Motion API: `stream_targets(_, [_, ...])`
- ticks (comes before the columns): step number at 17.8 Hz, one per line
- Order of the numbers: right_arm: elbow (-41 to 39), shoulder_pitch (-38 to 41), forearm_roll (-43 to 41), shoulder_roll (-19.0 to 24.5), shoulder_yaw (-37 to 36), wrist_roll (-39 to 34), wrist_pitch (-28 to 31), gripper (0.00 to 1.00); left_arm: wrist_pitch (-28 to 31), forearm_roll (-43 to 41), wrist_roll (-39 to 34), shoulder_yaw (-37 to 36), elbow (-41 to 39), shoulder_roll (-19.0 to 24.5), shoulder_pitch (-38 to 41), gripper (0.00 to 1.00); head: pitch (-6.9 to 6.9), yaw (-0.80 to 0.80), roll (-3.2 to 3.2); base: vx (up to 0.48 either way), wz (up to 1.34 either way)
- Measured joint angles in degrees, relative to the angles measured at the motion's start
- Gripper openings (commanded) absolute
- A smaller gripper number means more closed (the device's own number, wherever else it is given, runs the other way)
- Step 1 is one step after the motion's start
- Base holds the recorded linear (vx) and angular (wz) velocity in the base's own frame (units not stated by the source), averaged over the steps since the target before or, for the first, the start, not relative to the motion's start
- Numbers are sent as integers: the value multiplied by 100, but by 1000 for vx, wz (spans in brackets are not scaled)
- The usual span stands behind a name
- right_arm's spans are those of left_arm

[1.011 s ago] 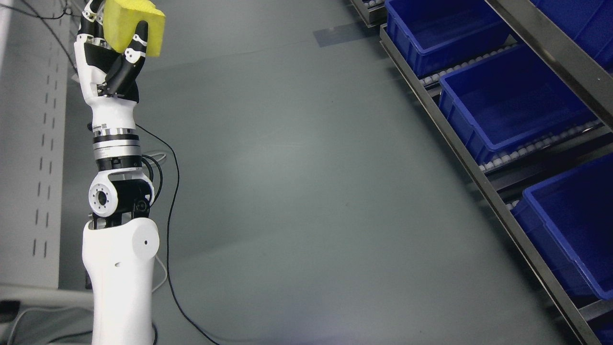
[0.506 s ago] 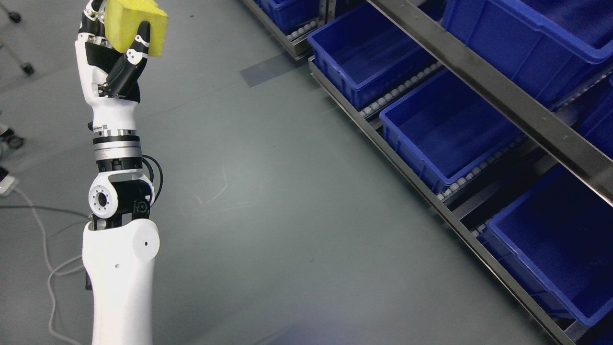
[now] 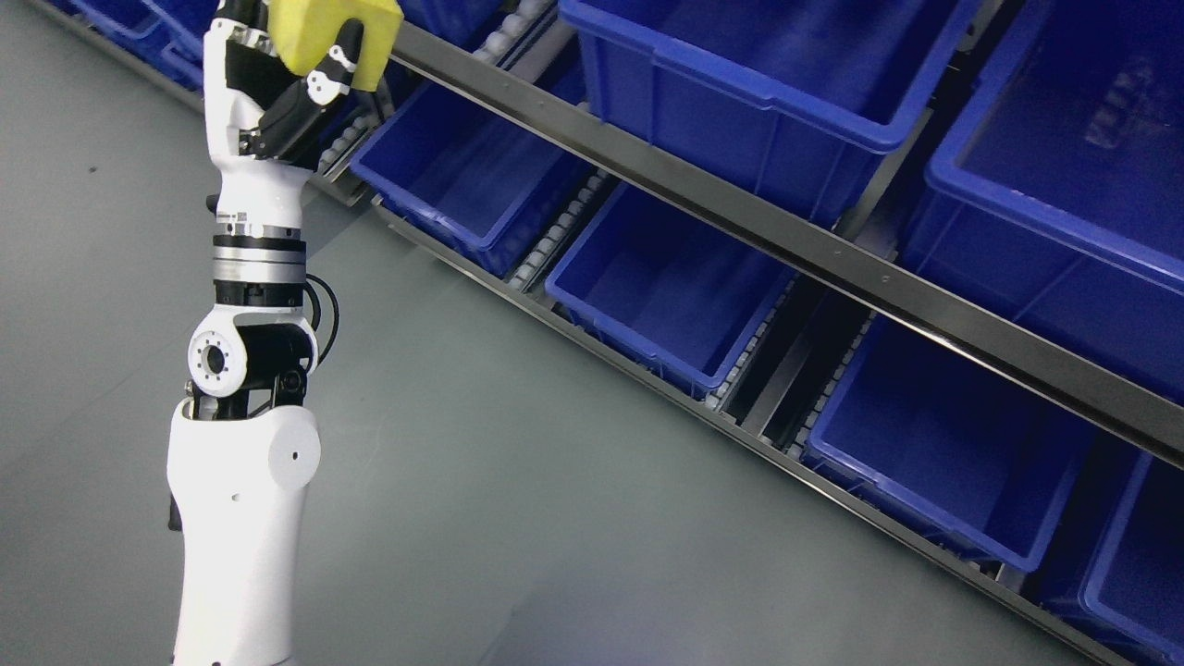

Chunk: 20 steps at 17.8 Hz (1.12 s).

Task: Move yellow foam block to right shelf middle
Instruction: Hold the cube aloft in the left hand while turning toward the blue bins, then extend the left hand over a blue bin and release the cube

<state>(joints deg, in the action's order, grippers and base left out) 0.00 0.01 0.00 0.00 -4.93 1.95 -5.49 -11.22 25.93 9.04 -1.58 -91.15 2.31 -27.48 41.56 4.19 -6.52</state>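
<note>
Filling most of the head view, the shelf point(image 3: 805, 254) runs as a tilted rack from the upper left down to the lower right, its grey steel rail splitting an upper tier from a lower one. The slope and the white roller strips under the bins suggest the rack is built so bins slide toward the front lip, which would explain why every bin sits hard against that edge.

On the upper tier two blue bins point(image 3: 740, 83) show in full or nearly so, a large one at centre top and another at the right edge. Below the rail three more line up side by side: one at the left point(image 3: 462, 185), one in the middle point(image 3: 666, 296) and one to the right point(image 3: 943, 453), with a sliver of a sixth at the bottom right corner. More blue shows at the top left, too cropped to count. Every bin that can be seen into looks empty, except the upper one at the right edge, which has a small item in it.

One arm is in view, the left, rising upright from the bottom left. Its left hand point(image 3: 291, 83) is clenched around the single yellow foam block point(image 3: 335, 32), thumb pressed across the front face, holding it high near the top edge. Carried raised like this, the block looks ready to be brought over a bin's rim for a drop. No right arm shows.
</note>
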Motion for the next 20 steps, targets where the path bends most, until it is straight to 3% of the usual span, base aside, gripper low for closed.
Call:
stream_targets(3, [0, -1, 0, 0, 0, 0, 0, 100, 745, -82, 372, -286, -62, 202, -622, 44, 0, 0, 0, 270, -410])
stream_targets(7, [0, -1, 0, 0, 0, 0, 0, 100, 1675, -1020, 1387, -666, -56, 472, -1399, 45, 1, 0, 0, 191, -209])
stream_targets(12, [0, -1, 0, 0, 0, 0, 0, 100, 1967, -2565, 2653, -1014, 318, 443, -2162, 49, 1, 0, 0, 180, -179])
stream_targets(14, [0, -1, 0, 0, 0, 0, 0, 100, 1991, -3023, 2850, -1122, 495, 353, -2332, 80, 1, 0, 0, 178, -171])
stream_targets(16, [0, -1, 0, 0, 0, 0, 0, 100, 1993, -3282, 2908, -1216, 618, 248, -2423, 100, 1, 0, 0, 164, -184])
stream_targets(20, [0, -1, 0, 0, 0, 0, 0, 100, 1912, -3592, 2933, -1348, 806, 80, -2532, 100, 1, 0, 0, 112, -137])
